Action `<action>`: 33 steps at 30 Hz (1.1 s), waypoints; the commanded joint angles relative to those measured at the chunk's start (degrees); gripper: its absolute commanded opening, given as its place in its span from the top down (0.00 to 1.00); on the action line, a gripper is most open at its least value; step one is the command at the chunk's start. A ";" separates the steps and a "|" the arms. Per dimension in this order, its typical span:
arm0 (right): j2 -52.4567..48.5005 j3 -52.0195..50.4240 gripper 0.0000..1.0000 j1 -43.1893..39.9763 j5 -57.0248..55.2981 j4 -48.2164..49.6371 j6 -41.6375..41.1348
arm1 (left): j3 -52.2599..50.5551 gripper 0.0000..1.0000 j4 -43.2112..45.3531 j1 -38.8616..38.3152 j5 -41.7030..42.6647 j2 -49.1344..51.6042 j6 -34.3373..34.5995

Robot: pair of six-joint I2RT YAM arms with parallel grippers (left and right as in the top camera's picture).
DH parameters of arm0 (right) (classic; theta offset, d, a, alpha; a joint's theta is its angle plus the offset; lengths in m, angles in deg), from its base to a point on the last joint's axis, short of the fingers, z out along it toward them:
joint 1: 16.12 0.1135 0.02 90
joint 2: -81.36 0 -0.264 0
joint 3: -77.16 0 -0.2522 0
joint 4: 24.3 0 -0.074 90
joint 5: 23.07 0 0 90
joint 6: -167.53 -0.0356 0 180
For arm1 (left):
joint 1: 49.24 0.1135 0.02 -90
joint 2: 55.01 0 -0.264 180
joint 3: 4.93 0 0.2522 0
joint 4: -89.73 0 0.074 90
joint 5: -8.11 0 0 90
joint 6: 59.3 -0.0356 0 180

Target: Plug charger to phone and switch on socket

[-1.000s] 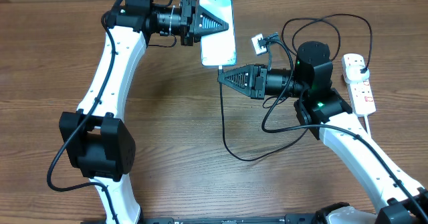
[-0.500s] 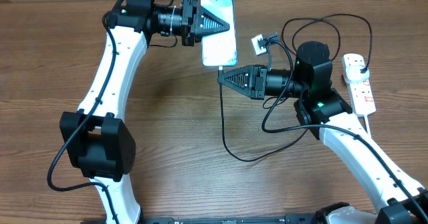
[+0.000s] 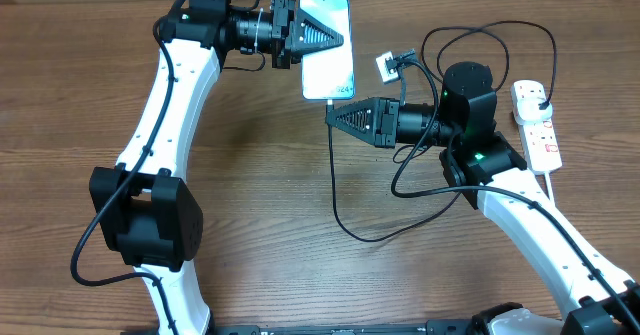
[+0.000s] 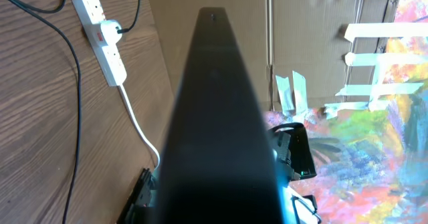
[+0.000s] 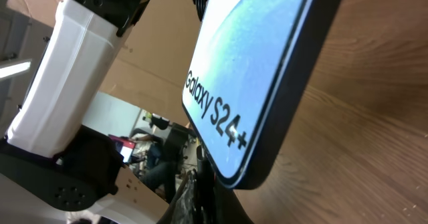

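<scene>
**Item 1, phone** [image 3: 330, 70]: Landmark for this entry. It is held above the far middle of the surface [image 3: 260, 195], screen up. In the right wrist view it looks raised and tilted. Its short bottom edge faces the near side, probably so the port is offered to the cable.

**Item 2, left gripper** [image 3: 341, 37]: Reaches over the phone's upper half from the phone's left. It is clamped narrow on the phone, whose dark edge fills the left wrist view. The likely purpose is to brace the handset against the push of insertion.

**Item 3, right gripper** [image 3: 332, 115]: Sits just below the phone's bottom edge. It is pinched closed on the charger [image 3: 334, 175] near its connector tip, aiming it at the port. Whether the tip is seated cannot be told.

**Item 4, charger run**: Trails from the phone toward the near side, then loops away to the phone's right. The slack probably lets the tip move freely.

**Item 5, socket** [image 3: 538, 133]: Lies well apart to the phone's right. The white plug is already in it. Its switch position is too small to read, so switching on is judged not yet done.
</scene>
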 commanded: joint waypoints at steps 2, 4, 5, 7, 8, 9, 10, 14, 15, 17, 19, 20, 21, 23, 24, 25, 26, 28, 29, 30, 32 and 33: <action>0.02 0.42 0.96 -1.03 -4.98 0.42 -4.72 | 0.76 0.96 -0.15 -0.92 5.44 -2.62 -2.12; 0.02 0.42 0.96 -1.03 -5.38 0.68 -5.20 | 0.76 0.96 -0.17 -0.92 5.46 -2.62 -2.25; 0.02 0.42 0.96 -1.03 -5.38 1.18 -5.18 | 0.76 0.96 -0.17 -0.92 5.51 -2.62 -2.25; 0.02 0.42 0.96 -1.03 -5.49 1.97 -5.62 | 0.76 0.96 -0.17 -0.92 5.75 -2.62 -2.32; 0.02 0.42 0.96 -1.03 -5.55 2.14 -6.01 | 0.76 0.96 -0.15 -0.92 5.95 -2.62 -2.56; 0.02 0.42 0.96 -1.03 -5.66 2.40 -6.67 | 0.76 0.96 -0.15 -0.92 6.60 -2.62 -3.06; 0.02 0.42 0.96 -1.07 -5.84 2.54 -6.91 | 0.76 0.96 -0.17 -0.92 6.97 -2.62 -3.26; 0.02 0.42 0.96 -1.07 -6.97 2.54 -6.95 | 0.76 0.96 -0.17 -0.92 8.07 -2.62 -3.37; 0.02 0.42 0.96 -1.07 -7.04 2.56 -7.17 | 0.76 0.96 -0.17 -0.92 8.20 -2.62 -3.67; 0.02 0.42 0.96 -1.07 -7.26 2.71 -8.20 | 0.76 0.96 -0.20 -0.92 8.24 -2.62 -3.76; 0.02 0.42 0.96 -1.07 -7.26 3.69 -8.20 | 0.76 0.96 -0.20 -0.96 8.24 -2.62 -3.76; 0.02 0.42 0.96 -1.07 -7.26 4.15 -8.37 | 0.76 0.96 -0.20 -1.01 8.24 -2.62 -3.74; 0.02 0.42 0.96 -1.07 -7.26 4.81 -9.03 | 0.76 0.96 -0.20 -1.11 8.24 -2.62 -3.74; 0.02 0.42 0.96 -1.07 -7.52 5.42 -10.16 | 0.76 0.96 -0.20 -1.29 8.22 -2.62 -3.72; 0.02 0.42 0.96 -1.07 -7.89 5.46 -10.58 | 0.76 0.96 -0.20 -1.36 8.22 -2.62 -3.67; 0.02 0.42 0.96 -1.05 -7.89 5.44 -10.56 | 0.76 0.96 -0.20 -1.44 8.20 -2.62 -3.45; 0.02 0.42 0.96 -1.03 -7.96 5.09 -10.51 | 0.76 0.96 -0.20 -1.44 8.20 -2.62 -3.02; -0.09 0.42 0.96 -1.03 -8.09 4.68 -10.51 | 0.76 0.96 -0.20 -1.44 8.22 -2.62 -3.04; -0.28 0.42 0.96 -1.03 -8.11 4.76 -10.54 | 0.76 0.96 -0.20 -1.46 8.22 -2.62 -3.04; -0.35 0.42 0.96 -1.03 -8.11 5.14 -10.56 | 0.76 0.96 -0.22 -1.51 8.28 -2.62 -3.04; -0.42 0.42 0.96 -1.03 -8.17 5.81 -10.56 | 0.76 0.96 -0.22 -1.64 8.46 -2.62 -3.08; -0.46 0.42 0.96 -1.03 -8.35 6.14 -10.56 | 0.76 0.96 -0.22 -1.73 8.52 -2.62 -3.10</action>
